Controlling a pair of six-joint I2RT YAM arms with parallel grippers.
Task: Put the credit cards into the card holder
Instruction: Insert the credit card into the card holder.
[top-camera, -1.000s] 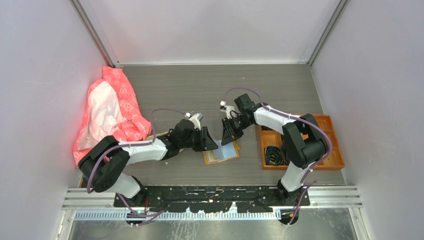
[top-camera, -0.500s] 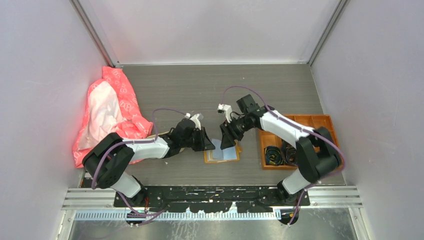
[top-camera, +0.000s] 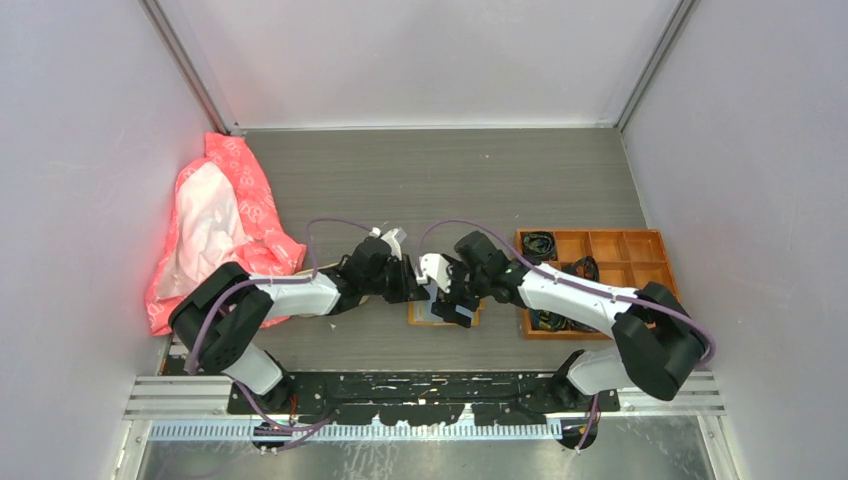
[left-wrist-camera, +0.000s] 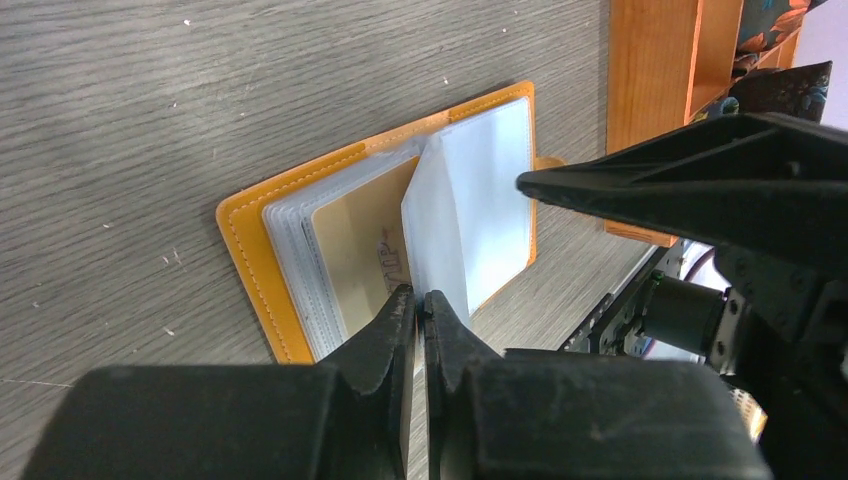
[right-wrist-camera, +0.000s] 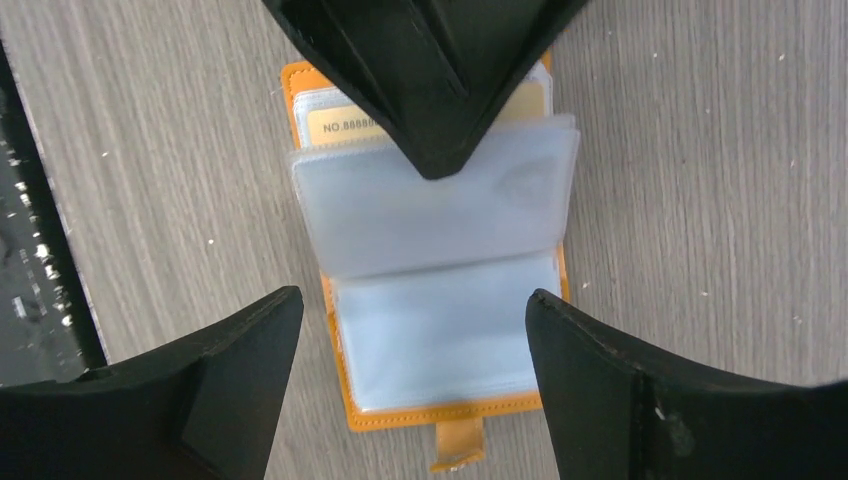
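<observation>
Left fingers (left-wrist-camera: 385, 340) tight on clear sleeve (left-wrist-camera: 470, 200) of the card holder (left-wrist-camera: 250, 240), right fingers (right-wrist-camera: 230, 340) wide apart, gold card (left-wrist-camera: 355, 250) half hidden

Holder (left-wrist-camera: 248, 250): one. Gold card (left-wrist-camera: 350, 250): one visible. Clear sleeves (right-wrist-camera: 440, 340): several, uncountable. Box (top-camera: 640, 248): one. Coils (top-camera: 538, 243): count unclear. Pink bag (top-camera: 215, 225): one.

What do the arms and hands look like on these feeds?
The left arm and right arm have black joints and white link shells, each with a thin purple cable looping along it. The left hand and right hand are matte black, both tapering to wedge tips.
</observation>
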